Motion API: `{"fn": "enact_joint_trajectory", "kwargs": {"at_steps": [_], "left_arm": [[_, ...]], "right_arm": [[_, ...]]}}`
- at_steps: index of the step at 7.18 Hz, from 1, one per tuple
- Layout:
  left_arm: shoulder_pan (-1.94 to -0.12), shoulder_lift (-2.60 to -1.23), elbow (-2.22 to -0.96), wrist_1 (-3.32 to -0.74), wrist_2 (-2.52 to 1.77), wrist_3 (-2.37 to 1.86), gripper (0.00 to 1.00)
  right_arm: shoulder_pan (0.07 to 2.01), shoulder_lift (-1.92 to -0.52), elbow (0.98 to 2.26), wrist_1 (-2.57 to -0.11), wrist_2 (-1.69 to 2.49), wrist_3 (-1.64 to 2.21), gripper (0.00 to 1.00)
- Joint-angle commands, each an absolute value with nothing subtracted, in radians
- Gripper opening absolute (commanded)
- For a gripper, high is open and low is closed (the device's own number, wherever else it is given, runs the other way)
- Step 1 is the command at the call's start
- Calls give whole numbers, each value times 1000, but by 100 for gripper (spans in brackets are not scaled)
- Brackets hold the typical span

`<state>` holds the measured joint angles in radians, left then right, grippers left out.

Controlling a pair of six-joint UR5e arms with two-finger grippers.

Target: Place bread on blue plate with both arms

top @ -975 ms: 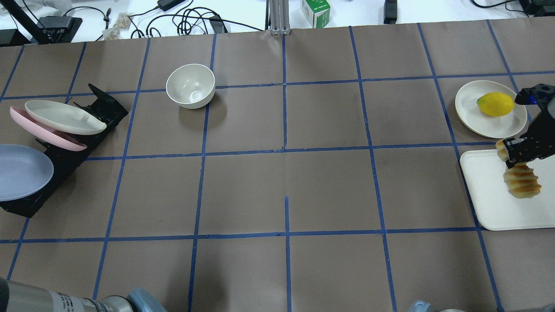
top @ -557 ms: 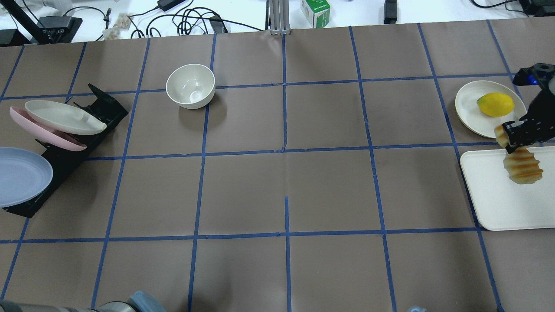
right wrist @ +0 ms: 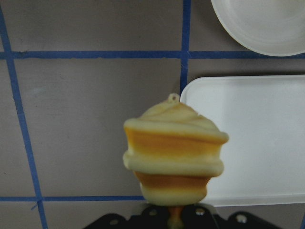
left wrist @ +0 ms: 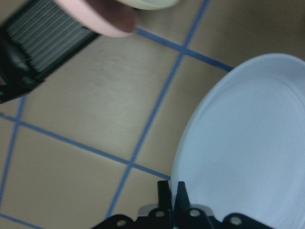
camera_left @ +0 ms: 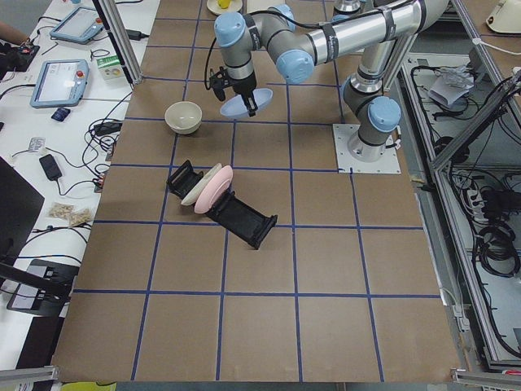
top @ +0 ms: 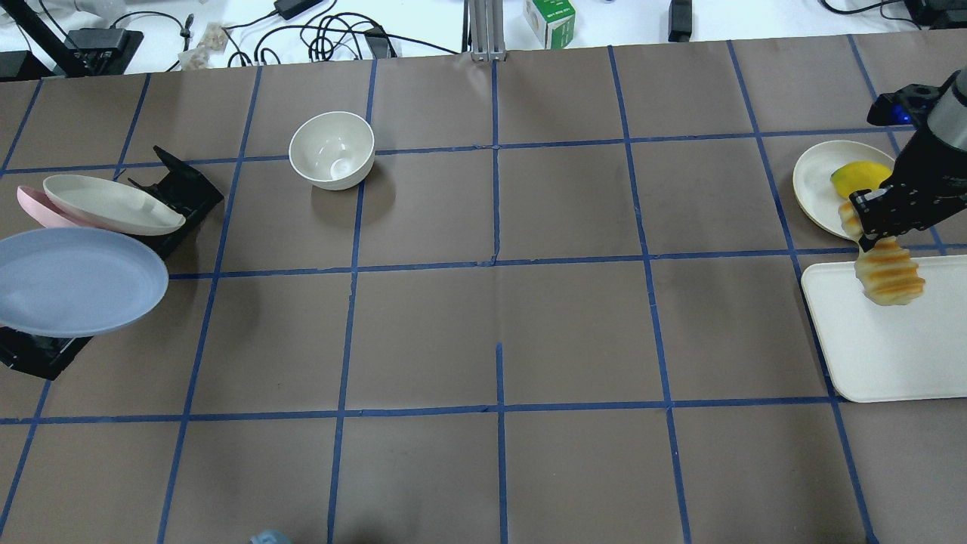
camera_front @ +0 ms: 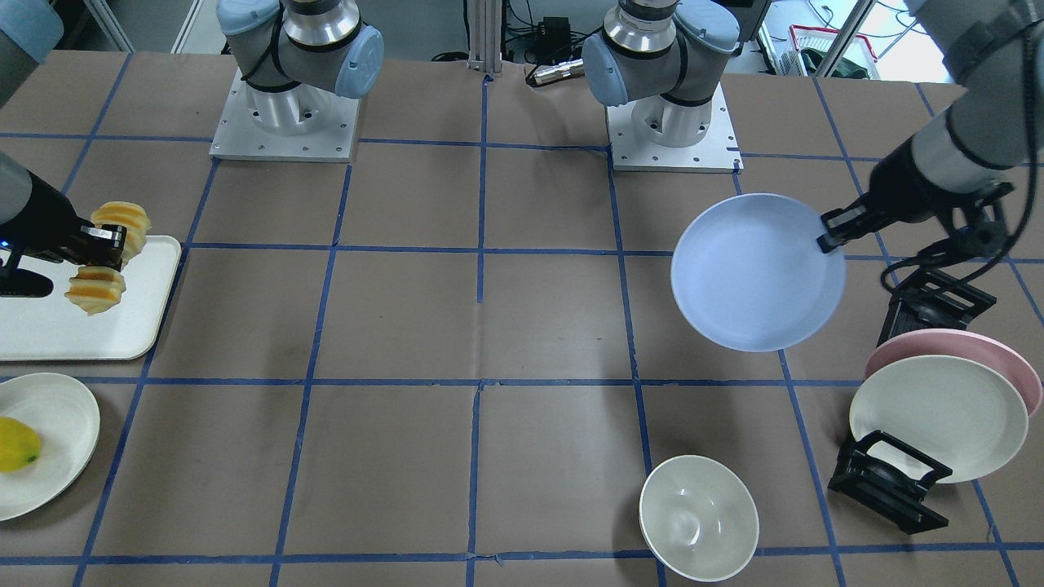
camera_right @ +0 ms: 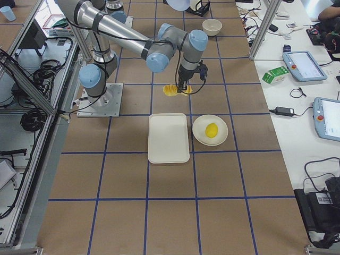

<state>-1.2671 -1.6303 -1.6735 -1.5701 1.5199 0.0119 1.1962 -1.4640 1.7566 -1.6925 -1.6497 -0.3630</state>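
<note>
Tabletop (camera_front: 408,326); fingers (camera_front: 833,232) on blue plate (camera_front: 750,277), front-facing

Bread (top: 890,277) far right, plate (top: 75,281) far left

A: What of the bread (top: 890,278) can't we see?
B: Its middle, covered by the right gripper (top: 870,227) clamped across it; in the wrist view the lower end is lost between the fingers at the bottom edge.
A: And behind that gripper?
B: The lemon (top: 857,175) is half hidden by the arm; from the front, the picture's edge cuts it.
A: The left gripper (camera_front: 830,238)?
B: Outside the overhead picture. The blue plate (top: 83,281) it pinches is cut there by the edge and covers part of the black rack (top: 34,351) underneath.
A: Its wrist camera?
B: Blurred; the pink plate (left wrist: 90,10) beyond the fingers runs off the top.
</note>
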Motion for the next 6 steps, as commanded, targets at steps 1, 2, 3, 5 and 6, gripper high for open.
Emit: {"fn": "enact_joint_trajectory", "kwargs": {"at_steps": [1,2,3,5,6], "left_arm": [[-1438,-1692,-1803,-1281,1334,-49,0],[-1513,-1736,-1894,-1071,1328,-122,0],[-1604,-1770,-1952,-916,1333,-226,0],[-1719,-1844,-1999,-781,1341,-323,0],[-1765,-1864,-2017,-712,1342,-386,0]], "right_arm": [[1270,-1462,1756,-1693,-1561,-234,0],[1343,-1456,1755,-1706,-1556,-127,0],[1436,-1445,1759,-1748,-1555,-42,0],[1595,-1382,1756,-1845,-1549,133,0],[1652,-1355,1756,-1885,-1548,199,0]]}}
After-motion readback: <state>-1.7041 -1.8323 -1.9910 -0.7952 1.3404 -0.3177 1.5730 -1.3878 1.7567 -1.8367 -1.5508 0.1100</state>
